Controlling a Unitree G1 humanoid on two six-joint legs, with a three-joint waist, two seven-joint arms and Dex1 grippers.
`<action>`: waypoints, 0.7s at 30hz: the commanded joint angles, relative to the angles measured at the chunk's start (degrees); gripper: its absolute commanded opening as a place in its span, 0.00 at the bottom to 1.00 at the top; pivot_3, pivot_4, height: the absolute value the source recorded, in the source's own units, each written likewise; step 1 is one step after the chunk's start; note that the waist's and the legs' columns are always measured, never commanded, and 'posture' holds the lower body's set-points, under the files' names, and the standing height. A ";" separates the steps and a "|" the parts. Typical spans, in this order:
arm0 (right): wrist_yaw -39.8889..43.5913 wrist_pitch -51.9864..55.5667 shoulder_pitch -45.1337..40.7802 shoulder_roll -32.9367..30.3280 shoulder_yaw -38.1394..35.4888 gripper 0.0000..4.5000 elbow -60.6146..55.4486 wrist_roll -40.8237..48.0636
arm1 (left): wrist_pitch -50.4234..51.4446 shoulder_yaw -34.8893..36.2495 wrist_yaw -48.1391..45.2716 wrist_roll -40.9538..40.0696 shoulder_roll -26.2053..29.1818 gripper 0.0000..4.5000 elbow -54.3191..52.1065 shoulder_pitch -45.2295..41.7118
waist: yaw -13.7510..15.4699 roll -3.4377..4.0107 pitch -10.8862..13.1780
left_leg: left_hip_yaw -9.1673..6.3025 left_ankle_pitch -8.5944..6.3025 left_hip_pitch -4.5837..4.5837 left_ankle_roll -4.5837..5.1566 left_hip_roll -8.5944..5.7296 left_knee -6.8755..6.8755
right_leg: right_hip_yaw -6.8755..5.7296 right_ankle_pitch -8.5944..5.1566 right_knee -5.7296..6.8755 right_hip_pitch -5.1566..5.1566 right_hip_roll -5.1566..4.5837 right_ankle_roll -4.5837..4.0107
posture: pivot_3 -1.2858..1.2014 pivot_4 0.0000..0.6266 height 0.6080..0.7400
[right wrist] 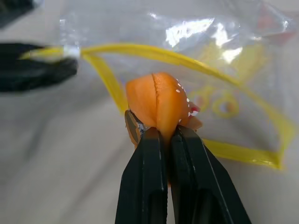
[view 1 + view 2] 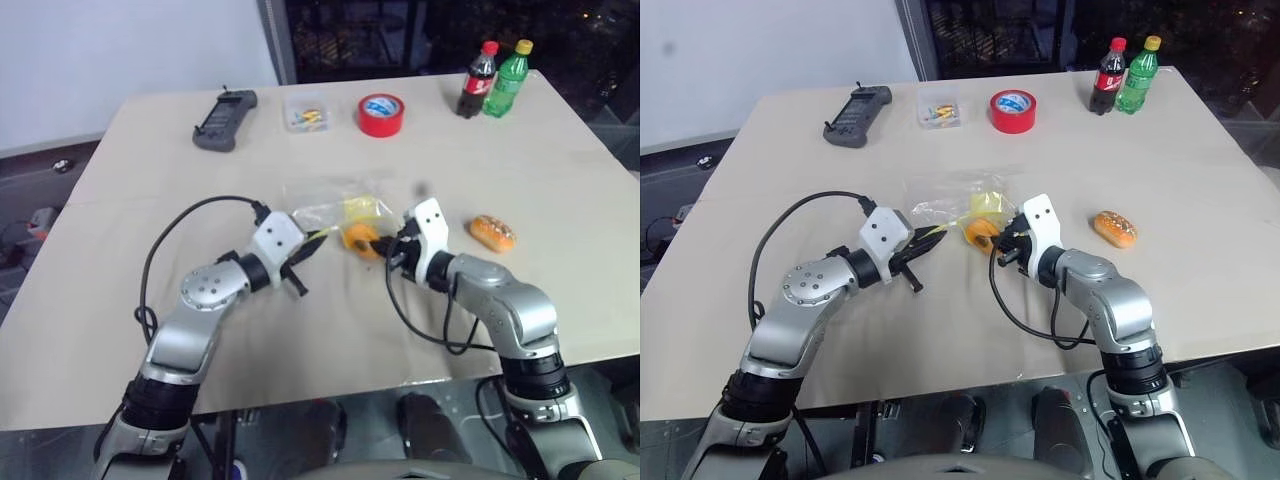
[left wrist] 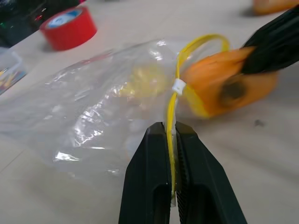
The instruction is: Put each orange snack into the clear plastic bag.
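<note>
The clear plastic bag [image 2: 330,205] lies crinkled at mid-table, its yellow strip [image 3: 174,100] lifted into an open loop. My left gripper [image 3: 171,133] is shut on that strip and holds the mouth up. One orange snack [image 1: 159,100] is pinched in my right gripper [image 1: 163,133], which is shut on it right at the bag's mouth, partly inside the yellow loop. From the head camera the held snack [image 2: 358,240] sits between the two grippers. A second orange snack [image 2: 492,232] rests on the table to the right of my right arm.
Along the far side of the table [image 2: 120,330] stand a black handheld device [image 2: 225,119], a small rigid clear box [image 2: 305,113], a red tape roll [image 2: 381,114], a cola bottle [image 2: 478,80] and a green bottle [image 2: 508,78].
</note>
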 commanded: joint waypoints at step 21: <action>-7.35 -28.32 -15.74 7.75 -3.44 0.42 32.97 -8.67 | -1.13 2.49 -2.27 -4.24 1.60 0.00 -1.28 2.05 | -0.40 0.04 0.00 | 0.04 0.00 0.04 -0.01 0.00 -0.04 | 0.02 0.00 0.01 -0.01 0.06 0.00 | 0.52 0.24 1.00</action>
